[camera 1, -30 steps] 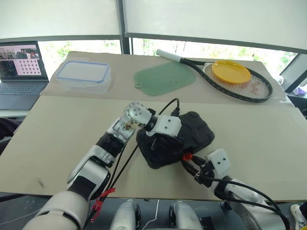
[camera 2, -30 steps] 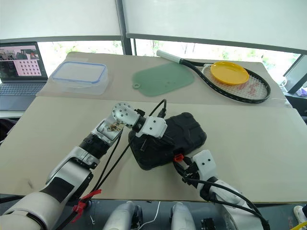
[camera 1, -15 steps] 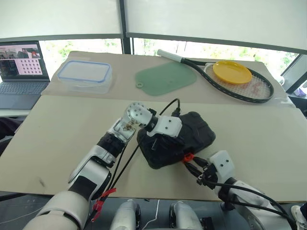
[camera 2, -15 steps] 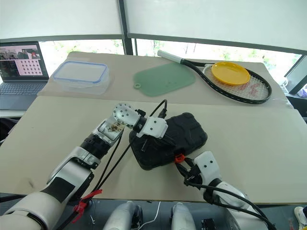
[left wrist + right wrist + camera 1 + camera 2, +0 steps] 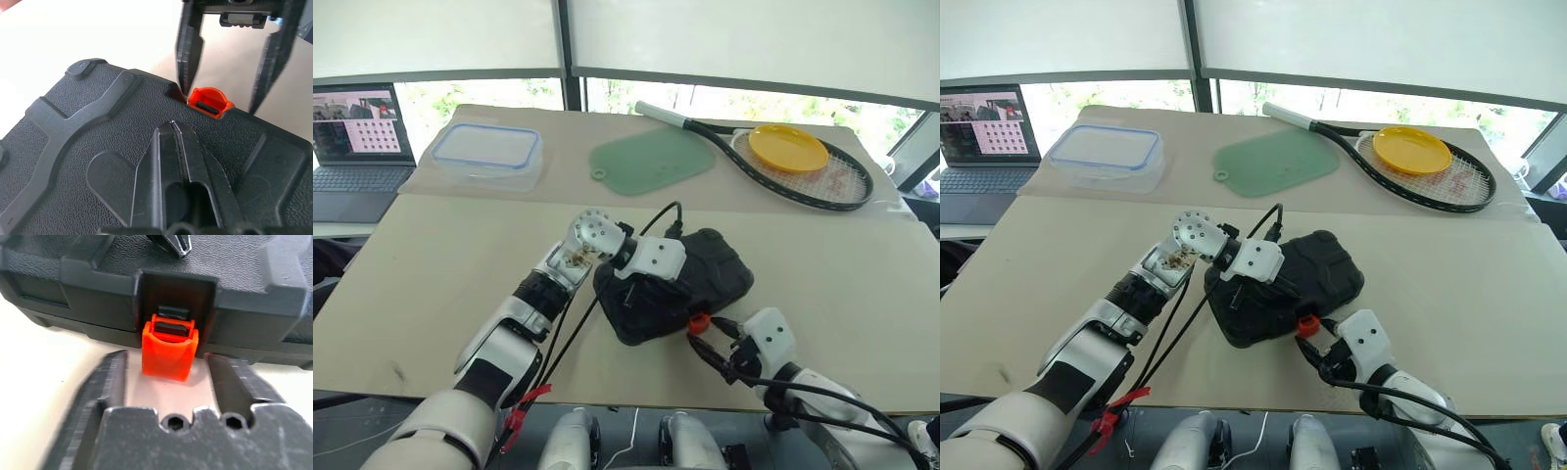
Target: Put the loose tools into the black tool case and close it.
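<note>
My black fingers point(image 5: 113, 382) flank the orange latch point(image 5: 169, 349) on the pebble-textured black tool case point(image 5: 674, 284); beyond the case lie a green mat point(image 5: 651, 160) and yellow plate point(image 5: 788, 148).

Left gripper point(image 5: 177, 128) pressed on the closed black tool case point(image 5: 93, 161)

Its fingers lie together on the textured lid; beyond, the right gripper point(image 5: 226, 73) stands spread, straddling the orange latch point(image 5: 210, 101).

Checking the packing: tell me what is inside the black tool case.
The black tool case lies shut under the closed left gripper, its orange latch between the right gripper's open fingers. Its contents are hidden.
</note>
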### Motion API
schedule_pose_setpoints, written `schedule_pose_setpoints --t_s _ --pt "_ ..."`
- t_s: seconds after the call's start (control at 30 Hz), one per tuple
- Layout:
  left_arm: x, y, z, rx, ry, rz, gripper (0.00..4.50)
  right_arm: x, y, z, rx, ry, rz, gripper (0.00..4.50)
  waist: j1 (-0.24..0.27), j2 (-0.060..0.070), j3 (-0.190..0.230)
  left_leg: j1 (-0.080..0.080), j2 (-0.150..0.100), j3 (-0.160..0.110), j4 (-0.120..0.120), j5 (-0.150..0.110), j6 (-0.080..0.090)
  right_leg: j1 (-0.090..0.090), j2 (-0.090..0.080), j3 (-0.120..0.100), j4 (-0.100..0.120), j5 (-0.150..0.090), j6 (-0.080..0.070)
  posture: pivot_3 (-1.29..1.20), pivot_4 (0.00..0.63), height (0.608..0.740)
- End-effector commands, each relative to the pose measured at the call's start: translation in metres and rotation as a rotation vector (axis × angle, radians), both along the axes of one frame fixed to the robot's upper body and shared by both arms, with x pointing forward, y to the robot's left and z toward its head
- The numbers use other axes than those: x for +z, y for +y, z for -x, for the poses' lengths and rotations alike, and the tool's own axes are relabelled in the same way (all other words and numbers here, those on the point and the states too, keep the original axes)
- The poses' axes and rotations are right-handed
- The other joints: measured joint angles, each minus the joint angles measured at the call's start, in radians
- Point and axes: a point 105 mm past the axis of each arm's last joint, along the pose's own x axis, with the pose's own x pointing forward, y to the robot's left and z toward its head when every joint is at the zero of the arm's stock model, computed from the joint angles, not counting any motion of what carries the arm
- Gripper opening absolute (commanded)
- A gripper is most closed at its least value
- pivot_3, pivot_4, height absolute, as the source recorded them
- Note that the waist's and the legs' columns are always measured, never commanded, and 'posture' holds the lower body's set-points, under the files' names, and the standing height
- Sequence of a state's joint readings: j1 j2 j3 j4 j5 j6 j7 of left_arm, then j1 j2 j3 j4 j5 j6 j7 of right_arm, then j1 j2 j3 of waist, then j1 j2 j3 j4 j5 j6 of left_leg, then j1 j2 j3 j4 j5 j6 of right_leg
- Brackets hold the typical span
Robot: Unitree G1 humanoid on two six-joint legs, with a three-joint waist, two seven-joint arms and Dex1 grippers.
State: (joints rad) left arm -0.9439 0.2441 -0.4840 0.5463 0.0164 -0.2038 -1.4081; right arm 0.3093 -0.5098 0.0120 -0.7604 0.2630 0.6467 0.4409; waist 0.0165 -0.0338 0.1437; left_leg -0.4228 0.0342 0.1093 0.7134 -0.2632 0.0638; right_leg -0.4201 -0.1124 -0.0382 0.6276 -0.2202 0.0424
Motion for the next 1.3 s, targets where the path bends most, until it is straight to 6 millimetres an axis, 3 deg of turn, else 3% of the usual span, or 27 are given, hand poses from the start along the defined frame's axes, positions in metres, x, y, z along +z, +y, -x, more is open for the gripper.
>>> schedule_pose_setpoints --t_s 0.03,0.2,0.33,0.6,0.67,0.8,1.2,1.3 --pt "-0.026 0.006 0.003 0.004 0.036 -0.114 0.00 0.010 -0.009 0.007 0.008 -0.035 0.027 4.43 0.002 0.000 0.000 0.000 0.000 0.000 0.000 0.000 0.000 0.000 0.000 0.000 0.000 0.000 0.000 0.00 0.150 0.738" --pt "-0.026 0.006 0.003 0.006 0.036 -0.113 0.00 -0.001 -0.014 0.015 0.011 0.005 0.045 4.43 0.002 0.000 0.000 0.000 0.000 0.000 0.000 0.000 0.000 0.000 0.000 0.000 0.000 0.000 0.000 0.00 0.150 0.738" --pt "-0.026 0.006 0.002 0.007 0.033 -0.114 0.00 -0.008 -0.007 0.012 0.039 0.007 0.045 3.36 0.001 0.000 -0.001 0.000 0.000 0.000 0.000 0.000 0.000 0.000 0.000 0.000 0.000 0.000 0.000 0.00 0.150 0.738" --pt "-0.025 0.005 0.003 0.001 0.029 -0.116 0.00 -0.017 0.008 -0.002 0.082 0.006 0.045 0.54 0.002 0.000 -0.001 0.000 0.000 0.000 0.000 0.000 0.000 0.000 0.000 0.000 0.000 0.000 0.000 0.00 0.150 0.738" --pt "-0.025 0.004 0.003 0.000 0.029 -0.116 0.00 -0.018 0.009 -0.003 0.090 0.012 0.052 0.01 0.002 0.000 -0.001 0.000 0.000 0.000 0.000 0.000 0.000 0.000 0.000 0.000 -0.001 0.000 0.000 0.00 0.150 0.738" --pt "-0.024 0.005 0.003 -0.002 0.029 -0.117 0.00 -0.014 0.014 -0.006 0.109 -0.009 0.036 0.01 0.001 0.000 -0.003 0.000 0.000 0.000 0.000 0.000 0.000 0.000 0.000 0.000 -0.001 0.000 0.000 0.00 0.150 0.738" --pt "-0.024 0.001 0.004 -0.006 0.034 -0.109 0.00 0.035 0.018 -0.013 0.122 -0.179 -0.067 0.01 -0.001 0.000 -0.003 -0.001 0.000 0.000 0.000 0.000 0.000 0.000 0.000 0.000 0.000 0.000 0.000 0.00 0.150 0.738" --pt "-0.024 0.001 0.004 -0.007 0.034 -0.108 0.00 0.039 0.019 -0.012 0.129 -0.191 -0.066 0.01 -0.002 0.000 -0.003 -0.001 0.000 0.000 0.000 0.000 0.000 -0.001 0.000 0.000 0.000 0.000 0.000 0.00 0.150 0.738"
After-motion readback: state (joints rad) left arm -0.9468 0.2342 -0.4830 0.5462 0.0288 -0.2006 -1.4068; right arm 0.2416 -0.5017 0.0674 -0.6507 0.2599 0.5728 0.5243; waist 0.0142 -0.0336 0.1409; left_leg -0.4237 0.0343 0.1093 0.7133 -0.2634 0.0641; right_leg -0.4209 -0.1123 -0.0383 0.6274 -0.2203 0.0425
